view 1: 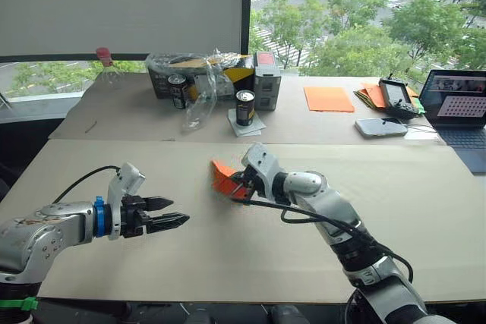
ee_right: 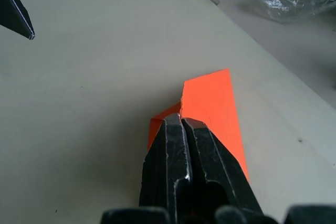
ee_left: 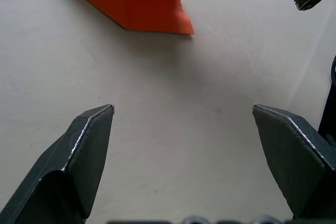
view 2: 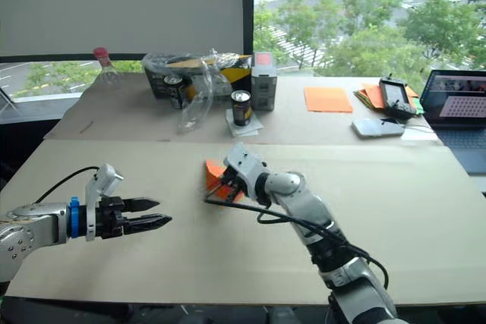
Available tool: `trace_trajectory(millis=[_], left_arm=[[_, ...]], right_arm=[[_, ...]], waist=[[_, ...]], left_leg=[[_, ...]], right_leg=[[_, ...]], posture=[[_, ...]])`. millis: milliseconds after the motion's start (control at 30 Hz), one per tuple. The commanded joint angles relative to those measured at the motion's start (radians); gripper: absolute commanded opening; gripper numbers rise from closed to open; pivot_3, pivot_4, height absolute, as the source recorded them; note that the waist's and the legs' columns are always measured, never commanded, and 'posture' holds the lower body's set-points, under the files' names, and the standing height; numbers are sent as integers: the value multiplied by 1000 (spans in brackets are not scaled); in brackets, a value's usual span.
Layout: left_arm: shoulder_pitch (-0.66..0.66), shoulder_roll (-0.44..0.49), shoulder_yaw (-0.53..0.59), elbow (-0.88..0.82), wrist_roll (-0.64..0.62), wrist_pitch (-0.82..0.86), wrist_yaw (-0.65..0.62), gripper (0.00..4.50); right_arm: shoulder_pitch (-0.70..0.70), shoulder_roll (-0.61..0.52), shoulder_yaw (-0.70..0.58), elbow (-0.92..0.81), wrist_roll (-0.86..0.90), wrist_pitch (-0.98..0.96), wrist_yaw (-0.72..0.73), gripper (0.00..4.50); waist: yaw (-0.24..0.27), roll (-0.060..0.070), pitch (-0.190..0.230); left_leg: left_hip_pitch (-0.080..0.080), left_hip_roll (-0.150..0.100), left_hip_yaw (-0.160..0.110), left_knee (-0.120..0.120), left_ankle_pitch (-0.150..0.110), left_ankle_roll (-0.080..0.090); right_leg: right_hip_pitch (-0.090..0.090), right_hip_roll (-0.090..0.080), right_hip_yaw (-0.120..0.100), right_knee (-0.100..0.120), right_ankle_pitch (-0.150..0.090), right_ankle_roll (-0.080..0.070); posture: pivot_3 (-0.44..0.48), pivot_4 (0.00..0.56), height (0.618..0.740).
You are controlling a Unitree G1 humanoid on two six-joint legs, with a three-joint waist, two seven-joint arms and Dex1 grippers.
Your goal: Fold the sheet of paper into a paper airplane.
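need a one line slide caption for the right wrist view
Right gripper shut on the folded orange sheet of paper over the tan table.

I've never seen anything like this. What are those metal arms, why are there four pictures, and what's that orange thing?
It is a humanoid robot with two arms, each ending in a two-fingered black gripper. Two pictures come from cameras on its head, looking down over a tan table. The other two come from a camera on each wrist, looking along the fingers. The right gripper is shut on the orange sheet of paper, already partly folded on its way to a paper airplane. The left gripper hovers open nearby, holding nothing. At the far side of the table stand drink cans, a smooth orange sheet and a laptop.
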Motion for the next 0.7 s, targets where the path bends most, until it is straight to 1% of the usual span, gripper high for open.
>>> trace_trajectory(millis=[33,133,233,333,433,500,600,700], left_arm=[[-24,7,25,-20,-27,-6,-26,4500],[-44,-2,29,-20,-43,1,-25,4500],[-68,-16,35,-16,-59,6,-9,4500],[-67,-13,32,-11,-53,-1,-3,4500],[-55,0,23,-7,-30,-10,-3,4500],[-52,-3,26,-7,-30,-12,2,4500],[-50,3,15,-11,-14,-16,6,4500],[-45,16,-18,-12,38,-46,7,4500]], right_arm=[[-8,-91,33,-32,-12,-231,168,50],[-19,-154,52,2,-26,-386,274,50],[-36,-175,46,45,-29,-473,328,50],[-47,-152,21,46,1,-472,344,50],[-49,-107,-17,-3,72,-365,334,50],[-49,-93,-17,-17,57,-331,313,601],[-67,-68,-7,25,-41,-312,201,1537],[-91,-43,-6,82,-105,-306,121,1537]], waist=[[-1,0,0],[-3,0,0],[-5,0,0],[-7,0,0],[-8,0,0],[-7,0,0],[-3,0,0],[-1,0,0]], left_leg=[[0,0,0,0,0,0],[1,1,0,0,0,0],[1,1,0,0,0,0],[1,1,0,0,0,0],[1,1,0,0,0,0],[1,1,0,0,0,0],[1,1,0,0,0,0],[1,0,0,0,0,0]], right_leg=[[0,0,0,0,0,0],[0,1,0,0,0,0],[1,1,0,0,0,0],[1,1,0,1,0,0],[0,1,0,1,0,0],[0,1,0,1,0,0],[1,1,0,1,0,0],[0,1,0,1,0,0]], posture=[[0,150,730],[0,150,730],[0,150,730],[0,150,730],[0,150,730],[0,150,730],[0,150,730],[0,150,730]])
